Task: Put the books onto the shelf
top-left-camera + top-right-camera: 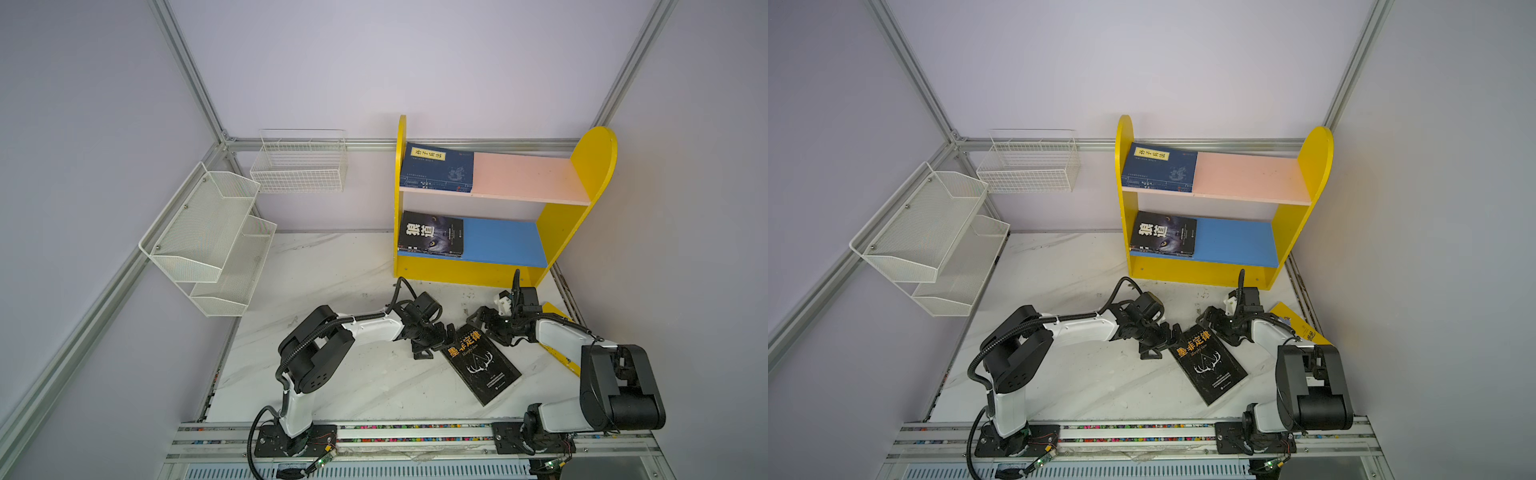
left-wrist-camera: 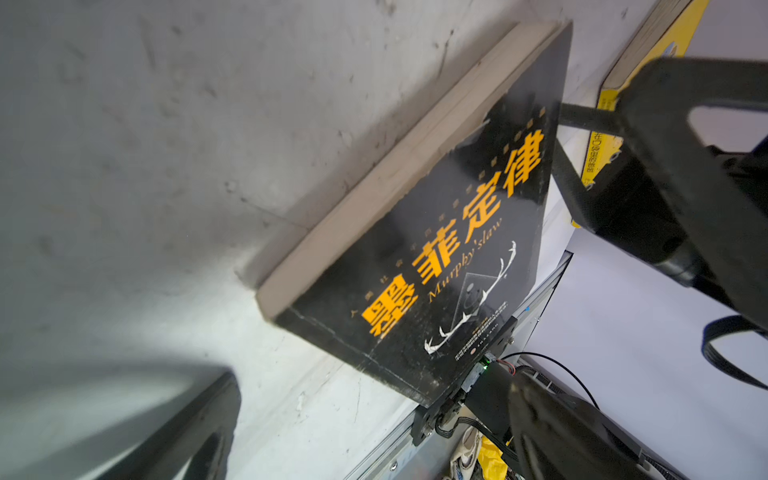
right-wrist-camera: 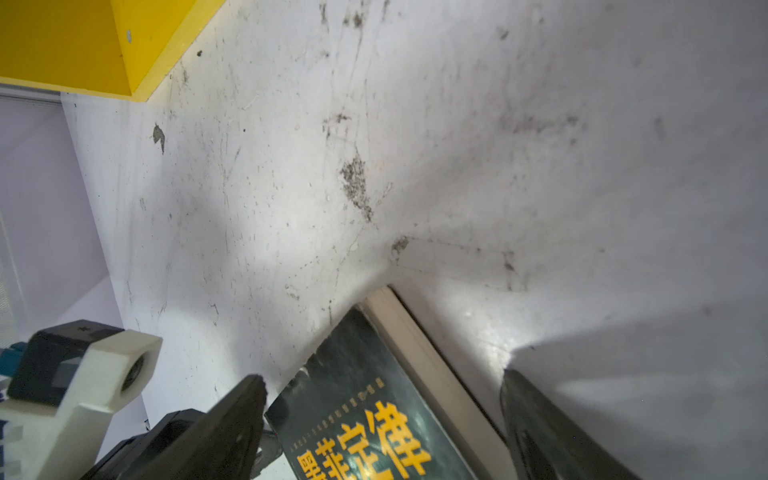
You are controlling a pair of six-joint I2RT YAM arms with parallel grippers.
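A black book point(image 1: 480, 363) point(image 1: 1208, 361) with an orange Chinese title lies flat and askew on the white table. My left gripper point(image 1: 436, 343) point(image 2: 374, 384) is open at the book's left far corner, low over the table. My right gripper point(image 1: 486, 330) point(image 3: 382, 378) is open, and its fingers point(image 3: 245, 415) straddle the book's far corner point(image 3: 357, 374) without clamping it. A yellow book point(image 1: 559, 316) point(image 2: 648, 62) lies partly under the right arm. On the shelf point(image 1: 590, 166) point(image 1: 1312, 166) a navy book point(image 1: 436, 168) rests on the pink board and a black book point(image 1: 430, 232) on the blue board.
A white mesh tiered rack point(image 1: 208, 237) and a white wire basket point(image 1: 299, 166) hang on the walls at the left. The shelf's yellow base point(image 3: 83, 45) stands just beyond my right gripper. A metal rail point(image 1: 415, 432) runs along the table's front edge.
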